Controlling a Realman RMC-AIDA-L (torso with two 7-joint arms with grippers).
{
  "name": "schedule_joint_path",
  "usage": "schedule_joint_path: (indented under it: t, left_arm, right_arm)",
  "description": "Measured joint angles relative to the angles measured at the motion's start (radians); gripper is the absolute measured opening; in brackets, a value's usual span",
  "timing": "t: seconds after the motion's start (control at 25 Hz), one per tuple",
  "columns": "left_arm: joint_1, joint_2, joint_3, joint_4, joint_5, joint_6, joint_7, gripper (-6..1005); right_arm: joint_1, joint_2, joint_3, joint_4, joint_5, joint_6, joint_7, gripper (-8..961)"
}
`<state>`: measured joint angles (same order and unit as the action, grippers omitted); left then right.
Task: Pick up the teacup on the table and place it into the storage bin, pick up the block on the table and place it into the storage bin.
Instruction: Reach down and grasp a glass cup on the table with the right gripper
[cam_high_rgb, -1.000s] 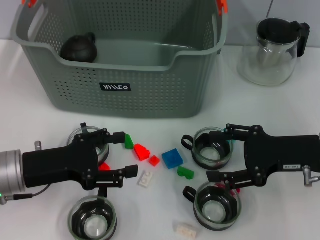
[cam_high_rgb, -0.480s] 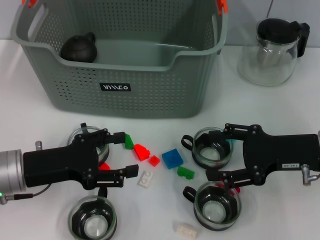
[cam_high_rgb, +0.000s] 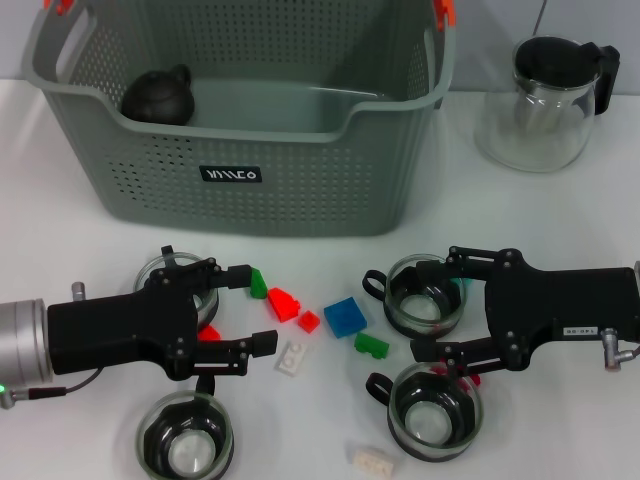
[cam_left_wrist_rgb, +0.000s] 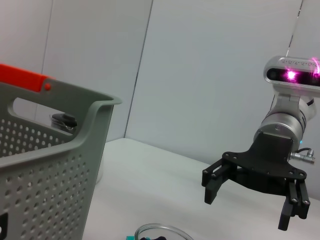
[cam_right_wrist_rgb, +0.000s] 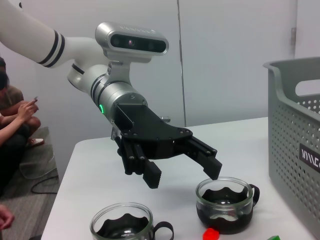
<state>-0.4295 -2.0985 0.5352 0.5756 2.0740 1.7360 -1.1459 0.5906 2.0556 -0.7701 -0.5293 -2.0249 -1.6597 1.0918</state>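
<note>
The big grey storage bin stands at the far side of the white table, and a dark round teapot sits inside it. A glass teapot with a black lid stands at the far right corner.

Four glass teacups are on the table near the front edge. The left gripper hangs low over the table with its jaws wide open and holding nothing. One teacup is partly under it, and another teacup sits closer to the front edge. The right gripper also has its jaws wide open, right over a teacup. A fourth teacup is just in front of it.

Small blocks lie between the two grippers: a red block, a blue block, a green block and a white block.
</note>
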Motion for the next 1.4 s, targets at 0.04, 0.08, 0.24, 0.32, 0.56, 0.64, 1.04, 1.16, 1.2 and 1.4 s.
schedule_joint_path:
  t: [0.04, 0.08, 0.24, 0.32, 0.56, 0.64, 1.04, 1.16, 1.2, 1.4]
  left_arm:
    - [0.000, 0.000, 0.000, 0.000, 0.000, 0.000, 0.000, 914]
    - [0.000, 0.000, 0.000, 0.000, 0.000, 0.000, 0.000, 914]
    - [0.000, 0.000, 0.000, 0.000, 0.000, 0.007, 0.000, 914]
    - [0.000, 0.000, 0.000, 0.000, 0.000, 0.015, 0.000, 914]
    - [0.000, 0.003, -0.005, 0.000, -0.004, 0.075, 0.003, 913]
    - [0.000, 0.004, -0.006, 0.000, -0.005, 0.090, 0.002, 913]
    - [0.008, -0.003, -0.008, -0.007, -0.011, 0.100, 0.006, 912]
    - [0.009, -0.004, -0.008, -0.007, -0.011, 0.098, 0.008, 912]
    - [0.010, -0.004, -0.008, -0.007, -0.011, 0.099, 0.008, 911]
    - [0.011, -0.005, -0.008, -0.009, -0.011, 0.101, 0.008, 911]
  right_arm:
    - [0.000, 0.000, 0.000, 0.000, 0.000, 0.000, 0.000, 942]
    - [0.000, 0.000, 0.000, 0.000, 0.000, 0.000, -0.001, 943]
    - [0.000, -0.006, 0.000, 0.000, 0.000, -0.009, -0.001, 944]
    - [-0.002, -0.009, -0.003, -0.002, 0.000, -0.020, -0.004, 943]
    - [-0.009, -0.006, -0.012, -0.076, -0.062, -0.095, 0.004, 942]
    - [-0.009, -0.001, -0.013, -0.114, -0.094, -0.118, 0.029, 942]
    - [0.002, 0.015, -0.062, -0.291, -0.189, -0.212, 0.103, 943]
    - [0.003, 0.023, -0.096, -0.343, -0.207, -0.216, 0.146, 943]
    - [0.003, 0.026, -0.111, -0.362, -0.211, -0.214, 0.168, 943]
    - [0.018, 0.039, -0.201, -0.411, -0.233, -0.210, 0.247, 942]
